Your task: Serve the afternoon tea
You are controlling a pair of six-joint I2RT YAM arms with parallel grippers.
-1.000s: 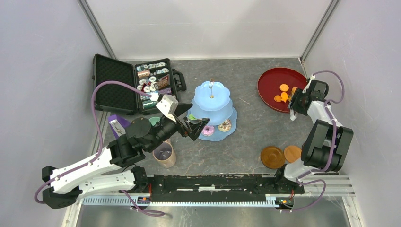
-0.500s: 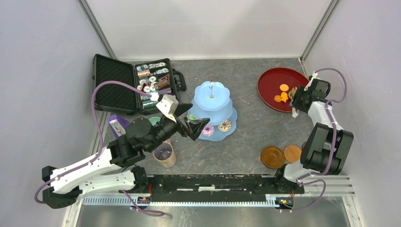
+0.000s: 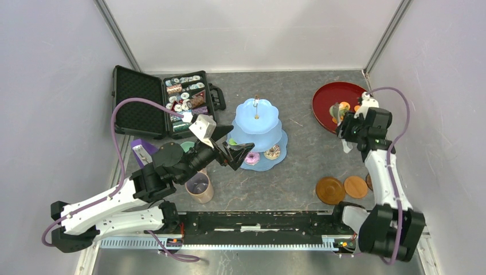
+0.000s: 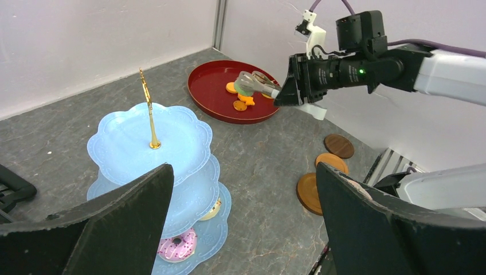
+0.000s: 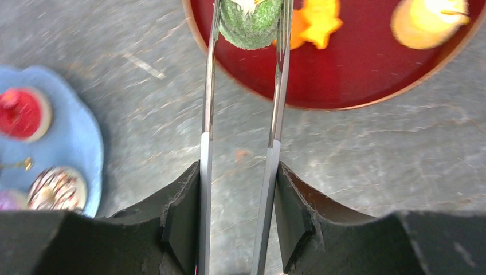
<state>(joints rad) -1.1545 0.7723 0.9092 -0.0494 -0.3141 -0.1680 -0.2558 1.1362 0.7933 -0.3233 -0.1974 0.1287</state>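
The pale-blue three-tier cake stand [image 3: 256, 123] stands mid-table, with a pink donut [image 3: 252, 158] and other small cakes on its bottom tier. My left gripper [image 3: 238, 152] is open and empty, hovering beside the stand's near left side [image 4: 172, 149]. My right gripper [image 3: 347, 123] is shut on metal tongs [image 5: 207, 114]. The tongs pinch a round green cake [image 5: 249, 20] above the near edge of the dark-red tray [image 5: 355, 80]. Orange biscuits [image 5: 312, 23] lie on that tray. A tan mug [image 3: 199, 187] stands under my left arm.
The open black case of small tins [image 3: 166, 106] sits at the back left. Three brown coasters [image 3: 330, 190] lie near the front right, by my right arm's base. A green cup [image 3: 187, 146] shows partly behind my left arm. Grey walls close in on both sides.
My right arm has risen a little at the tray. Its gripper has moved left over the tray's near edge with the green cake in the tongs. The left arm has not moved.
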